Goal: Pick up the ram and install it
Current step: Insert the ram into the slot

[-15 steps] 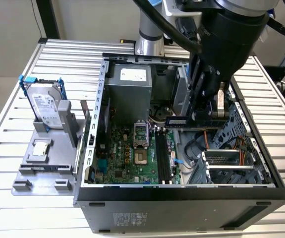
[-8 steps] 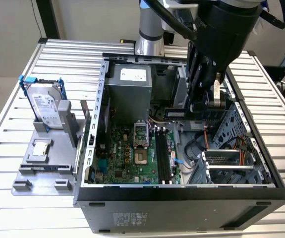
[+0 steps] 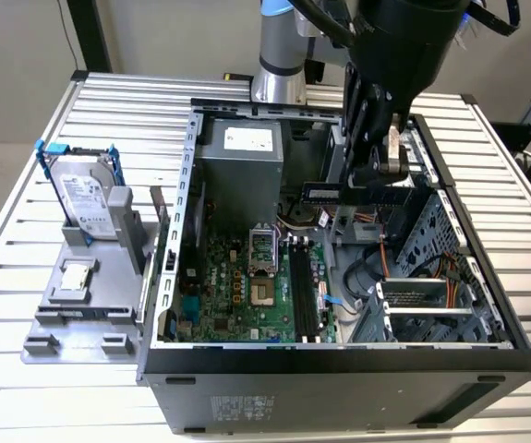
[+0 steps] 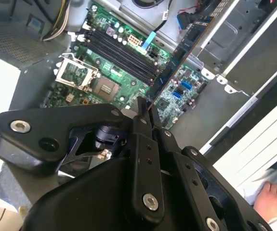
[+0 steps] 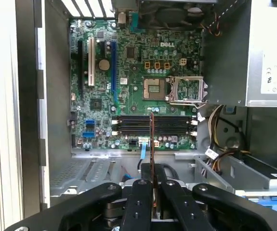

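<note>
My hand (image 3: 374, 183) is clamped on the ram (image 3: 325, 192), holding it on edge above the open computer case (image 3: 339, 358). In the exterior view it sits at about one o'clock from the motherboard's black slots (image 3: 304, 300). I judge it light, stiff and fragile, best pinched on its flat faces.

The ram (image 3: 325, 192) (long, dark) hangs gripped, level, above the slots (image 3: 304, 295).

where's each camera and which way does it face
Exterior view: off the arm, looking down into the open grey metal computer case; arm, black claw.
First wrist view: on the wrist, straight down at the green motherboard; claw.
Second wrist view: on the wrist, slanting across the motherboard; claw.
All share the claw-held long thin ram.
</note>
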You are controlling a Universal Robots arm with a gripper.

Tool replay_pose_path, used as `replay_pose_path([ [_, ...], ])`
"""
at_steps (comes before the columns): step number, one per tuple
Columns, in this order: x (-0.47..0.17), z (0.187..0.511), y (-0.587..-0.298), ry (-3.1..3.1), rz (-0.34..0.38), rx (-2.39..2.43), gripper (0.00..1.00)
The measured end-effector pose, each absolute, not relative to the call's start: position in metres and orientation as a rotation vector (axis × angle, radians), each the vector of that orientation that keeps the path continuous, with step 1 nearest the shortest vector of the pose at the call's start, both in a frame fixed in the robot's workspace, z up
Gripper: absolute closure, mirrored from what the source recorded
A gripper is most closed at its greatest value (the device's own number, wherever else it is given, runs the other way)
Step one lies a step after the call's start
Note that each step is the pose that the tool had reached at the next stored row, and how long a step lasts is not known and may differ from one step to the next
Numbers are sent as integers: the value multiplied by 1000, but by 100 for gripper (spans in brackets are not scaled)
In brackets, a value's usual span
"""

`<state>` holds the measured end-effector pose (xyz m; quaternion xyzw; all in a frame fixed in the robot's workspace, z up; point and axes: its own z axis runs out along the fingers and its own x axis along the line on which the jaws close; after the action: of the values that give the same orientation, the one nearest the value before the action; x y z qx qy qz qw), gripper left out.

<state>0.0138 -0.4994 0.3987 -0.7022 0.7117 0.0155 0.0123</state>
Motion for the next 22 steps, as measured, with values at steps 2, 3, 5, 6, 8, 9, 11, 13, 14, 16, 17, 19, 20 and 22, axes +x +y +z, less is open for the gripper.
replay_pose_path([
  [2,14,398,-497,2224,48,-2183,100],
  [3,14,398,-496,2227,48,-2180,100],
  [5,14,398,-493,2233,48,-2174,100],
  [6,14,398,-492,2236,48,-2171,100],
  [8,14,397,-488,2240,48,-2167,100],
  [9,14,397,-487,2242,48,-2165,100],
  [11,14,396,-483,2245,48,-2161,100],
  [13,14,396,-480,2248,48,-2158,100],
  [14,14,396,-478,2250,48,-2156,100],
  [16,14,395,-473,2252,48,-2154,100],
  [17,14,395,-471,2253,48,-2152,100],
  [19,14,395,-467,2255,48,-2150,100],
  [20,14,395,-465,2257,48,-2149,100],
  [22,14,394,-461,2259,48,-2146,100],
])
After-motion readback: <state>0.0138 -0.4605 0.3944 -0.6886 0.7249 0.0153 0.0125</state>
